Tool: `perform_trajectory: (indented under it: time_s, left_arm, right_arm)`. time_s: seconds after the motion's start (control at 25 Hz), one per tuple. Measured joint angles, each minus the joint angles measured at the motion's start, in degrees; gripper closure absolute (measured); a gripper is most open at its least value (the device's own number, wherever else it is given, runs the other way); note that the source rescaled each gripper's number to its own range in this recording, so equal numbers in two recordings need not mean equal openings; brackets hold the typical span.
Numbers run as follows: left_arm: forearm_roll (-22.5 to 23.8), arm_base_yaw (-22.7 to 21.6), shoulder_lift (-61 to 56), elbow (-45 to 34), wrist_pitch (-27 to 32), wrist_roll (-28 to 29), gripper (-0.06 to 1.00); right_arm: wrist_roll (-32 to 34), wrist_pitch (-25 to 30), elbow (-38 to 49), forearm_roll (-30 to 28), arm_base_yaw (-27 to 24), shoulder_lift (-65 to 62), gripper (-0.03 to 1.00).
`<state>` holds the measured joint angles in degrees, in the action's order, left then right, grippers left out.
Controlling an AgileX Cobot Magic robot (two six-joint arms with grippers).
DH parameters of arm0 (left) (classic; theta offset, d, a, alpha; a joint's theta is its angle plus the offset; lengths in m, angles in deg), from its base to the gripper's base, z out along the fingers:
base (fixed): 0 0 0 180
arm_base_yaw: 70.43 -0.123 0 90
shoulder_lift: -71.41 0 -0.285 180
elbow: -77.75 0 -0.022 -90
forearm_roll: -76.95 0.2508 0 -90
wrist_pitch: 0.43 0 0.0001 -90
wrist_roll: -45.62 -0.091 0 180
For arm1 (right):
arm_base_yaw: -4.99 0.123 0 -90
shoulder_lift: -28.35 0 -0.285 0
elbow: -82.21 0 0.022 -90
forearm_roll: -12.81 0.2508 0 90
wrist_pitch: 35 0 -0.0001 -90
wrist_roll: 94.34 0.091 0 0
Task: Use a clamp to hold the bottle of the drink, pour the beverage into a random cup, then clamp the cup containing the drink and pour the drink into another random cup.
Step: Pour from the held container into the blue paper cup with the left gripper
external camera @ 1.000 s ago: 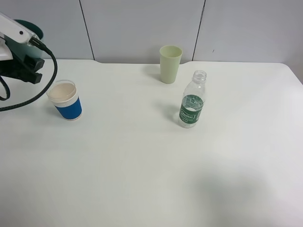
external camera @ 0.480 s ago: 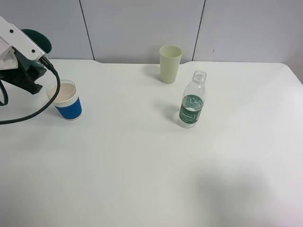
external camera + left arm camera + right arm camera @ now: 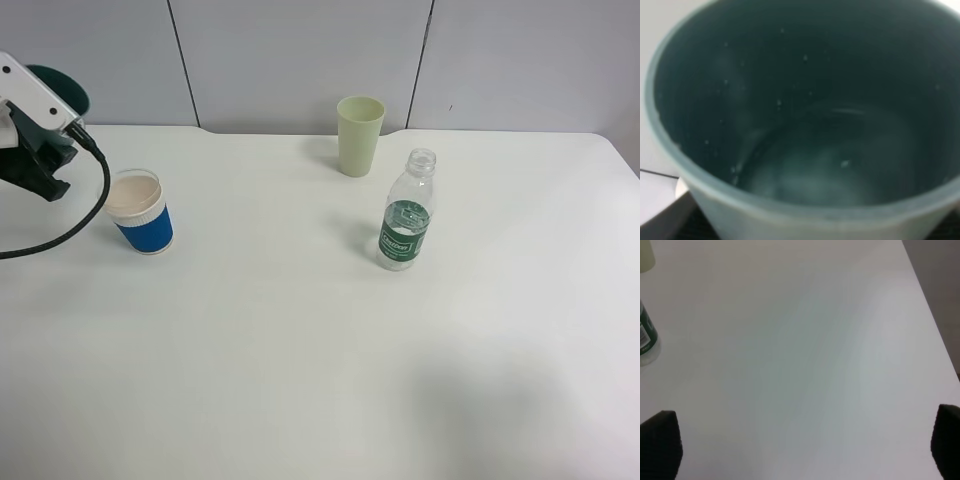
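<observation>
Teal tumbler (image 3: 66,90) at the far left edge of the scene: it is lifted off the worktop (image 3: 300,350) and clenched in the left tool (image 3: 810,222). From above, only a dark sliver of it shows past the arm. The wrist camera looks into its mouth, so the opening faces back toward that tool, but I cannot tell how far its long axis leans from upright. Droplets cling to the inner wall and a thin film of clear liquid lies at the bottom. Just right of it and nearer stands the blue-banded cup (image 3: 146,230), upright, apart from the tumbler and not beneath it. I judge the second pour, tumbler into this cup, to be the step in hand. Whether it is done I cannot tell, since the cream inside shows no clear level. If it is not, the next move calls for carrying the tumbler's lip over that white rim and tipping slowly. Mid-scene, far back, stands the pale yellow-green cup (image 3: 360,135). Right of it and nearer, the bottle (image 3: 404,215) stands with its long axis vertical, uncapped neck up and label facing near. The right tool (image 3: 802,442) hangs released, fingers wide apart and empty, over bare worktop to the bottle's right.
</observation>
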<state>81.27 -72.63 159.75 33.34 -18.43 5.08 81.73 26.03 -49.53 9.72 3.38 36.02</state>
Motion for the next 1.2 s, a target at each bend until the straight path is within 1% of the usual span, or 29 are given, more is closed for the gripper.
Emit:
perform_trajectory:
  time_s: [0.08,0.24,0.64,1.0,1.2]
  left_arm:
    - [0.23,0.0,0.0,0.0,0.0,-1.23,0.93]
    - [2.35,0.0,0.0,0.0,0.02,-3.52,0.93]
    - [2.79,0.0,2.13,0.0,0.02,-4.43,0.93]
    - [2.79,0.0,2.46,0.0,0.02,-8.6,0.93]
    - [2.84,0.0,2.46,0.0,-0.09,-9.61,0.93]
  right_arm:
    - [0.0,0.0,0.0,0.0,0.0,0.0,-0.03]
    - [0.0,0.0,0.0,0.0,0.0,0.0,-0.03]
    - [0.0,0.0,0.0,0.0,0.0,0.0,-0.03]
    - [0.0,0.0,0.0,0.0,0.0,0.0,-0.03]
    - [0.0,0.0,0.0,0.0,0.0,0.0,-0.03]
